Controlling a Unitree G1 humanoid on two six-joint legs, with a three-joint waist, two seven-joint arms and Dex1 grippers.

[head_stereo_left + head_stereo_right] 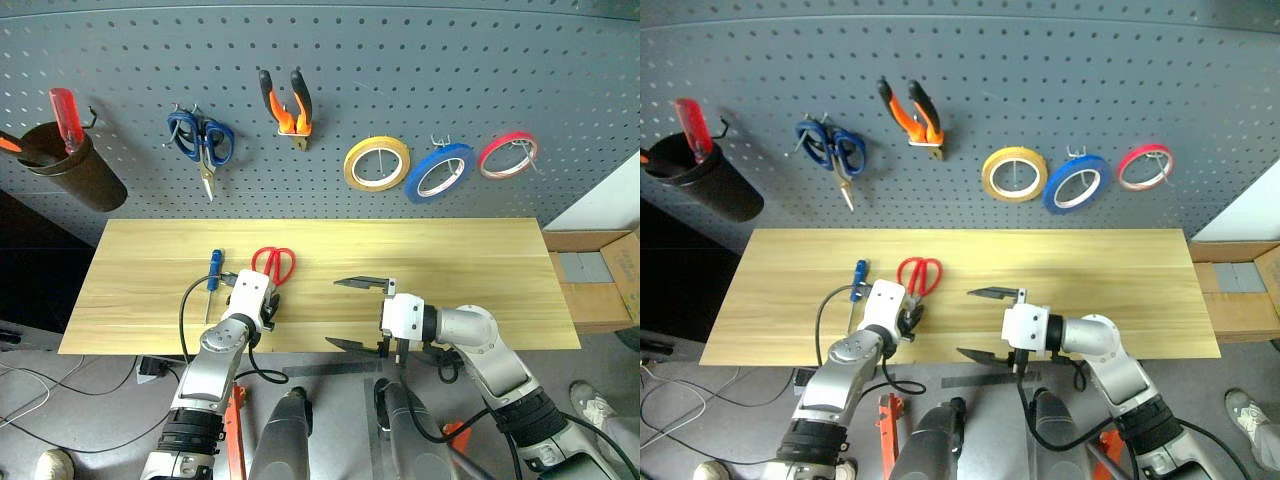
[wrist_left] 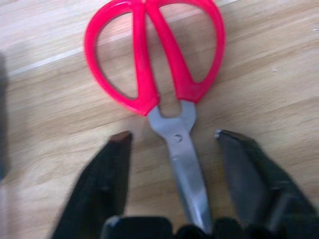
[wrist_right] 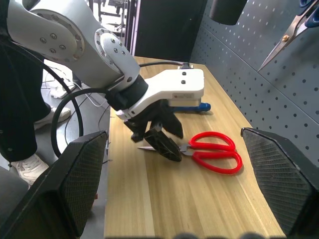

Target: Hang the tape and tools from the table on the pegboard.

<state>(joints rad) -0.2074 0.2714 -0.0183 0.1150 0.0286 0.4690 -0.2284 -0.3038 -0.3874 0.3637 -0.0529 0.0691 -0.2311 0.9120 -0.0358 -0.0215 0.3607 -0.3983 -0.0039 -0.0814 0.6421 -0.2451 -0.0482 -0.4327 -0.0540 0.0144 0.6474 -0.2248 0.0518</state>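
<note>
Spanning the wall, the grey pegboard [image 1: 400, 80] rises behind the wooden counter [image 1: 450, 270]. Left of the counter's middle lie red-handled scissors [image 2: 164, 89], stiff, light, slippery steel; best pinched at the pivot. The left pincer [image 2: 172, 144] straddles the blades, jaws apart. The right pincer [image 1: 360, 315] gapes empty.

No lettering, label, brand name, number or sign can be read anywhere in the pictures.
</note>
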